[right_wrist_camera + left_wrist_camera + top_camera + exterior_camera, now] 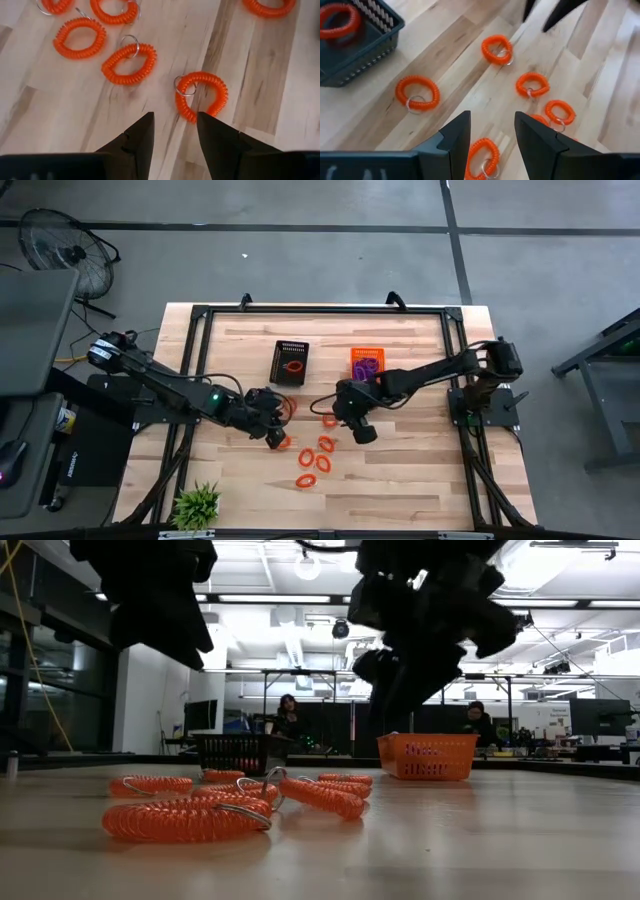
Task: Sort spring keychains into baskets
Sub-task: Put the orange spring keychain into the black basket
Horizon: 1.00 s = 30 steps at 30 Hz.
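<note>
- Tabletop (420, 480): I see a pale wooden surface filling the centre of the high view, with a dark frame along its edges.
- Left gripper (272, 418): it sits left of centre in the high view, over the tabletop; in my left wrist view its fingers (457, 135) stand apart, holding nothing, with an orange-red keychain (482, 156) lying between and below them.
- Right gripper (360, 430): just right of centre in the high view; its fingers (142, 135) are likewise parted and empty, with an orange-red coil (201, 95) on the wood just beyond the tips.
- Spring keychains (314, 460): I count a loose cluster of orange-red loops on the tabletop, below centre of the high view, between and below the two grippers.
- Black basket (290, 362): above centre, holding an orange-red loop.
- Orange basket (367, 361): right of the black one, well apart from it, with purple coils inside.
- Surroundings: a floor fan (68, 252) at upper left, a small green plant (197, 504) at the tabletop's lower left corner, and two people (287, 718) seated in the room behind, seen in the low view.
</note>
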Motion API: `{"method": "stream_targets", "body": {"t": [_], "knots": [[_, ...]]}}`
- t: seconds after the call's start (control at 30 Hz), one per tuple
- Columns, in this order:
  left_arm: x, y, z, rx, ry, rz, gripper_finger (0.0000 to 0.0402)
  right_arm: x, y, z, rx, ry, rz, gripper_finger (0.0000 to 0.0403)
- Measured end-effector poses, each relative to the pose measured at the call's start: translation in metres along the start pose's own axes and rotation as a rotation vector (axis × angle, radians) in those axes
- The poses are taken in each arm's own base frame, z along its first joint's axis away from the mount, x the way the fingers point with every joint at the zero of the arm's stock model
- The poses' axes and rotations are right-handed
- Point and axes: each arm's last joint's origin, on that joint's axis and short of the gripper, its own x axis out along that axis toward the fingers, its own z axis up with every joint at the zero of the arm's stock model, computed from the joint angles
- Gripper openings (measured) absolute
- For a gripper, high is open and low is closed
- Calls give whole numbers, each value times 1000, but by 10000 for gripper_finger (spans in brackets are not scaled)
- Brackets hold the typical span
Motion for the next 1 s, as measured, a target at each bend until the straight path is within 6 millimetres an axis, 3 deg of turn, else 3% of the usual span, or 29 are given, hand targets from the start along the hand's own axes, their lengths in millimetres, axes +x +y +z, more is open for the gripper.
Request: {"method": "stream_targets", "body": {"t": [0.47, 0.7, 1.0], "knots": [[0, -3, 1, -35, 6, -40, 151, 27, -18, 8, -135, 66, 19, 144], [0, -4, 1, -38, 7, -50, 151, 43, -21, 0, -156, 127, 43, 144], [0, -4, 1, -38, 15, -55, 151, 47, -23, -2, -200, 152, 14, 144]]}}
